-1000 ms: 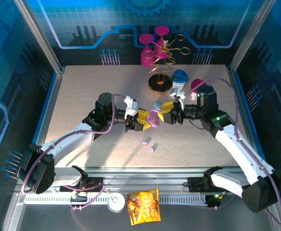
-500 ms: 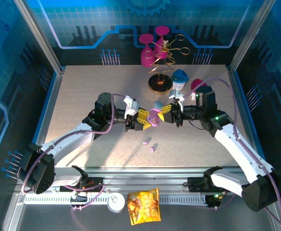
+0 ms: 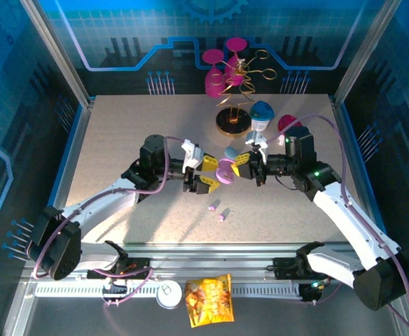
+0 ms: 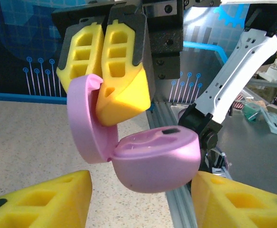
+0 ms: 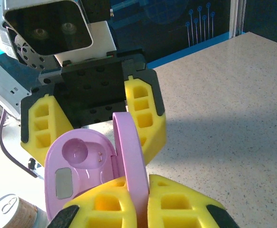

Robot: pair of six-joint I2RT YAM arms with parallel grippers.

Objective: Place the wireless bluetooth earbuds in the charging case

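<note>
Nearest, on the front rail: a yellow snack packet (image 3: pixel 208 299) beside a small can (image 3: pixel 168 294). Just past the rail, on the speckled table (image 3: pixel 120 140): two lilac earbuds (image 3: pixel 211 208), loose and close together, outside the case and a little nearer than the grippers. Next, mid-table: the pink case (image 3: pixel 225 171), hinged open and lifted clear of the surface. Grips it by the upright lid (image 4: pixel 84 123) with the right gripper (image 3: pixel 241 162), yellow pads clamped tight on either face of the lid. Holds the left gripper (image 3: pixel 209 173) part open, one pad on each side of the case's lower half, with nothing in its grasp; cannot tell whether either pad grazes the shell. Just beyond: a small blue case (image 3: pixel 230 152). Farther back: a gold wire stand (image 3: pixel 232 115), then two pink goblets (image 3: pixel 215 78) at the far edge
</note>
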